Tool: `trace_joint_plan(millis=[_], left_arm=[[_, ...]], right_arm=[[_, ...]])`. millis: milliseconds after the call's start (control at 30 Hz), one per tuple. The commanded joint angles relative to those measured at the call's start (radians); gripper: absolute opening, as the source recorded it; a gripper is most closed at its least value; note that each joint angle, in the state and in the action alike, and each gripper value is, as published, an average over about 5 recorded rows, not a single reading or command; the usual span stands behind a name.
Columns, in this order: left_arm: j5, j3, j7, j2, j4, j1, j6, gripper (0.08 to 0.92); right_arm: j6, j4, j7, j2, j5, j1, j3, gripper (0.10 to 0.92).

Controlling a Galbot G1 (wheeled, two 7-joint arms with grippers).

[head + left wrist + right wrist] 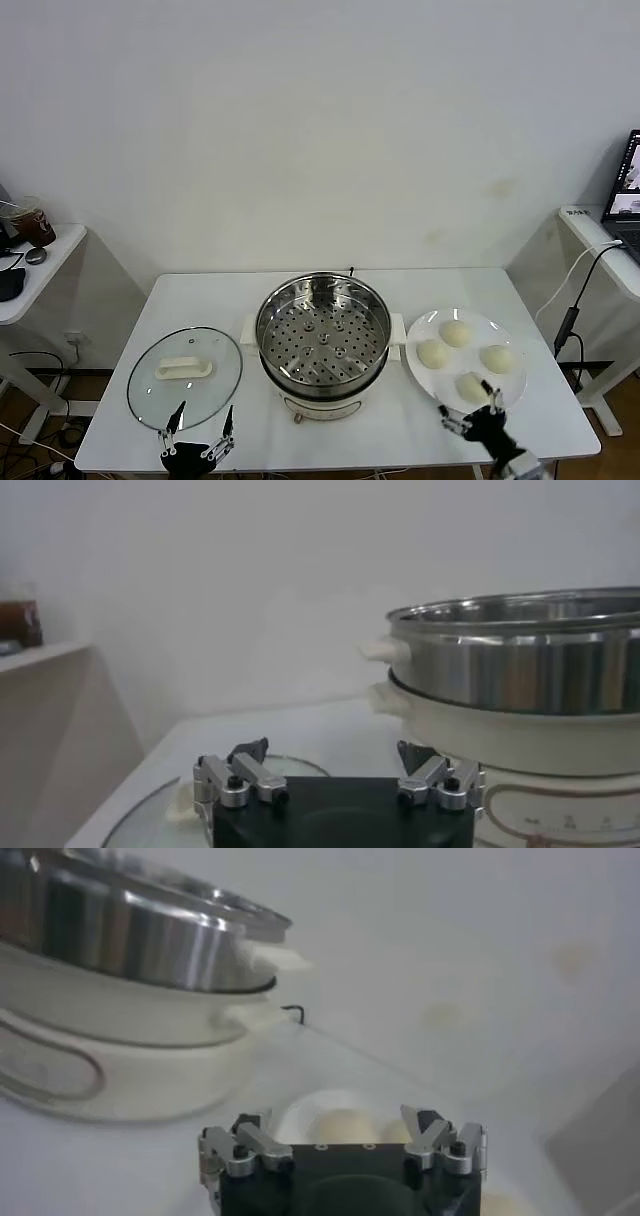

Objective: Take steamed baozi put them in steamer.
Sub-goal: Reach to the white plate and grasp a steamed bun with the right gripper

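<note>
At the near edge of the white tabletop (420, 440) both hands hover well above the surface. The left hand (200, 428) is spread open and grasping nothing, its fingertips over the near rim of the flat glass lid (185, 378), which lies on the left side of the tabletop with its white handle up. The right hand (470, 405) is likewise released, fingers apart, poised at the near edge of the white plate (510, 392) on the right side, higher than the nearest of the steamed baozi (472, 386); whether it touches that bun cannot be told. In the right wrist view the open fingers (437, 1138) frame a pale bun (345, 1123) just beyond them. All four buns rest on the plate, the other three lying farther back in a loose cluster. Between lid and plate stands the steamer (322, 340), shiny steel on a white base, its perforated tray holding no buns. Farther off, a white wall (320, 130) rises behind, with a side desk (30, 275) at the left and another carrying a laptop (628, 190) at the right.
</note>
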Motion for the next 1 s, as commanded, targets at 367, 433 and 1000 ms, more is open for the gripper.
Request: trace_joint_plan(millis=[367,433,1000], left_arm=[[0.047,-0.053,0.013,-0.019,0.007,-0.016,-0.073,0.823],[0.048,-0.058,0.015,-0.022,0.006,-0.018,-0.077,0.823],[0.050,-0.104,0.018,-0.024,0.000,-0.026,-0.100,0.823]], right_arm=[[-0.010,-0.388,-0.589,-0.627,-0.336,0.688,-0.294,0.823],[-0.007,-0.442,-0.645,-0.647,-0.305,0.821,-0.418,0.823],[-0.036,-0.803,-0.794,-0.448,-0.136,1.529,-1.290,0.823]])
